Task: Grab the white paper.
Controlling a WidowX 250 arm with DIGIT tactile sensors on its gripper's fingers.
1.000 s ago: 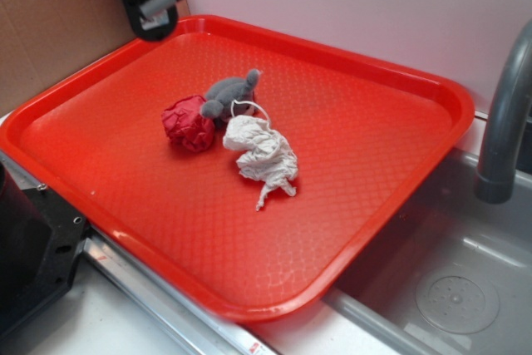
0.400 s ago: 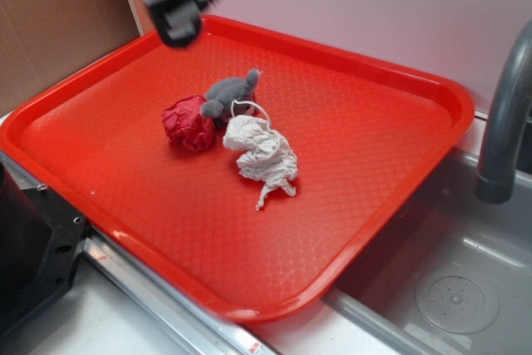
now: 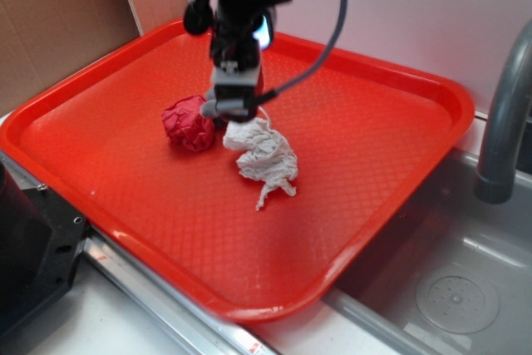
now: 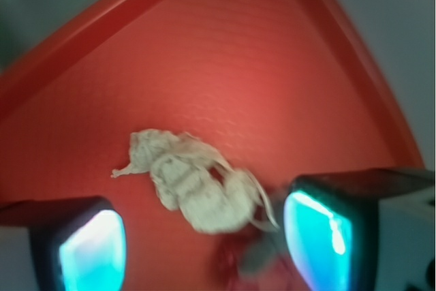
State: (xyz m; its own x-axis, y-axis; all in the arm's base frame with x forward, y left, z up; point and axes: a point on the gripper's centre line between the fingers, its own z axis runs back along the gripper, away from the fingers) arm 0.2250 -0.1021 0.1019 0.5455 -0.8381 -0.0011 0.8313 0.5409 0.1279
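Observation:
The white paper (image 3: 264,155) is a crumpled off-white wad with a thin tail, lying in the middle of the red tray (image 3: 374,147). My gripper (image 3: 233,110) hangs just behind it, over the grey plush toy (image 3: 208,109), which it mostly hides. A red paper ball (image 3: 189,122) lies to the left of the gripper. In the wrist view the white paper (image 4: 194,189) lies on the tray (image 4: 225,52) just ahead of my gripper (image 4: 204,240), which is open, its two fingers far apart. Neither finger touches the paper.
The red ball (image 4: 228,264) and grey plush (image 4: 255,257) show as blurs near the right finger. A grey sink (image 3: 457,288) with a faucet (image 3: 507,114) lies right of the tray. Cardboard (image 3: 58,22) stands at the back left, a black block (image 3: 33,255) at the front left.
The gripper has swung from the tray's far left corner to the right and down, now hanging over the plush toy beside the white paper. The objects have not moved.

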